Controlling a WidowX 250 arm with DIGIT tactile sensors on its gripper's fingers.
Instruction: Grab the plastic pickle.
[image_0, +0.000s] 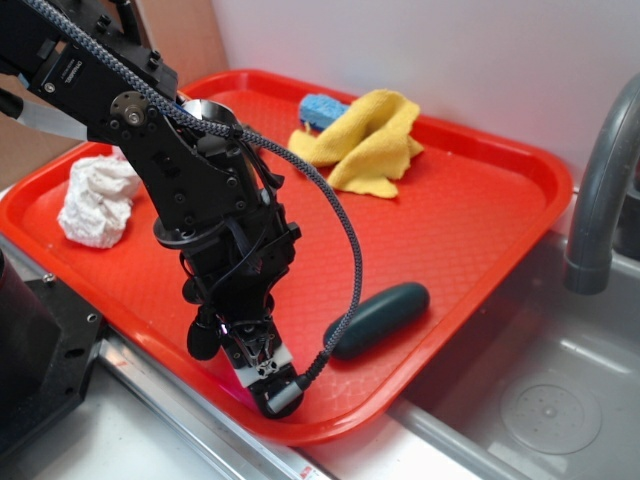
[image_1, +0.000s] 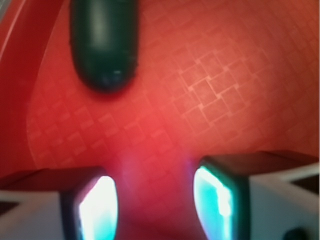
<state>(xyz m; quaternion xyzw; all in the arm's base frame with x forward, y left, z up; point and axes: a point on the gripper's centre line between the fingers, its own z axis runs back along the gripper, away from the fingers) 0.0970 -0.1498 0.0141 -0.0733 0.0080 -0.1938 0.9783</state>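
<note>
pincer (image_1: 155, 205): hanging released, holding nothing | plastic pickle (image_0: 378, 318): lying on red tray (image_0: 480, 215), just beside pincer, not touching

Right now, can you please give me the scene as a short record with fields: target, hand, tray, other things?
target: plastic pickle, lying flat near the tray's front edge, not held
hand: hand open, low over bare tray beside the pickle, nothing between its fingers
tray: red tray, next to a sink
other things: yellow cloth, blue block partly under it, white crumpled cloth, grey faucet
</note>
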